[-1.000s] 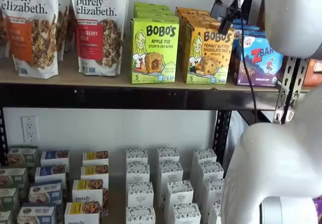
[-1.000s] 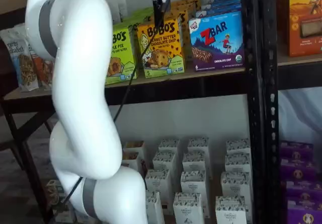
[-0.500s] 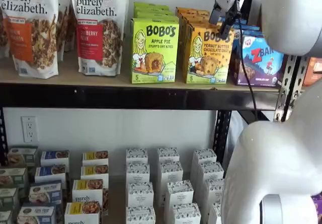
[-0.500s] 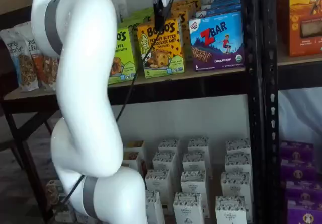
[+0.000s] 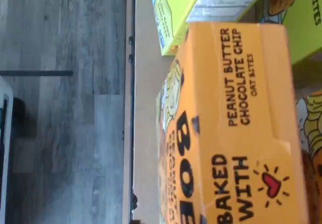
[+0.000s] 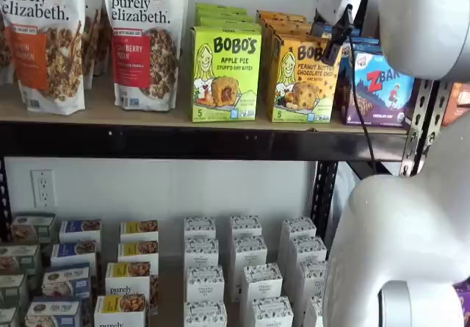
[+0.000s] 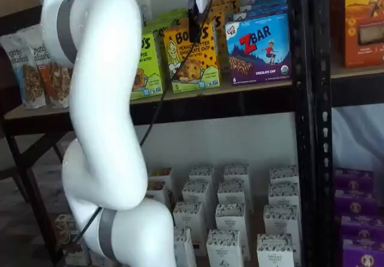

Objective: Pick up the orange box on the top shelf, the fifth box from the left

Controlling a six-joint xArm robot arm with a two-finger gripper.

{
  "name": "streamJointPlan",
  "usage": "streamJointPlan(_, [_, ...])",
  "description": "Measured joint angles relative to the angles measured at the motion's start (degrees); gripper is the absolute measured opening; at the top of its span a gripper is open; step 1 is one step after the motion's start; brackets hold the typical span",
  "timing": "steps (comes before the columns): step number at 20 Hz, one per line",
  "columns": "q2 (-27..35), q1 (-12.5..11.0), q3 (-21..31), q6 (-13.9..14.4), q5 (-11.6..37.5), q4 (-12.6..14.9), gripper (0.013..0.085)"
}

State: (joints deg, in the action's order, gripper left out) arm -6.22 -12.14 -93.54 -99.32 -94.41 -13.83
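Note:
The orange box [image 6: 299, 81] reads "BOBO'S Peanut Butter Chocolate Chip" and stands upright at the front of the top shelf [image 6: 147, 115], with more orange boxes behind it. It also shows in a shelf view [image 7: 191, 60] and fills the wrist view [image 5: 236, 133], close below the camera. My gripper [image 6: 338, 34] hangs at the box's upper edge, its black fingers [image 7: 194, 16] in front of the box's top. The fingers show as one dark shape with no plain gap and hold nothing that I can see.
A lime-green Apple Pie box [image 6: 225, 73] stands to the left of the orange box and a blue ZBar box [image 6: 380, 84] to its right. Granola bags [image 6: 143, 40] stand further left. A black upright [image 7: 306, 99] stands right of the ZBar box. Small white boxes [image 6: 246, 268] fill the lower level.
My gripper has moved a little down and to the right, closer to the orange box's top. The boxes have not moved.

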Motion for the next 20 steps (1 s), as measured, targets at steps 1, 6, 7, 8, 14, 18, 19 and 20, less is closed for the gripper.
streamJointPlan(1, [0.13, -0.18, -0.01, -0.22, -0.16, 0.04, 0.0850])
streamJointPlan(6, [0.09, -0.73, 0.67, -0.88, 0.23, -0.07, 0.0850])
streamJointPlan(7, [0.14, -0.72, 0.66, -0.89, 0.15, 0.07, 0.0850])
streamJointPlan(8, [0.19, -0.69, 0.62, -0.89, 0.04, 0.17, 0.0850])
streamJointPlan(14, [0.60, -0.41, 0.22, -0.77, -0.92, 1.04, 0.0850])
streamJointPlan(18, [0.65, -0.23, 0.39, -0.67, -1.01, 1.26, 0.0850])
streamJointPlan(19, [0.60, -0.21, 0.51, -0.65, -0.91, 1.24, 0.0850])
streamJointPlan(20, [0.51, -0.19, 0.70, -0.65, -0.70, 1.16, 0.0850])
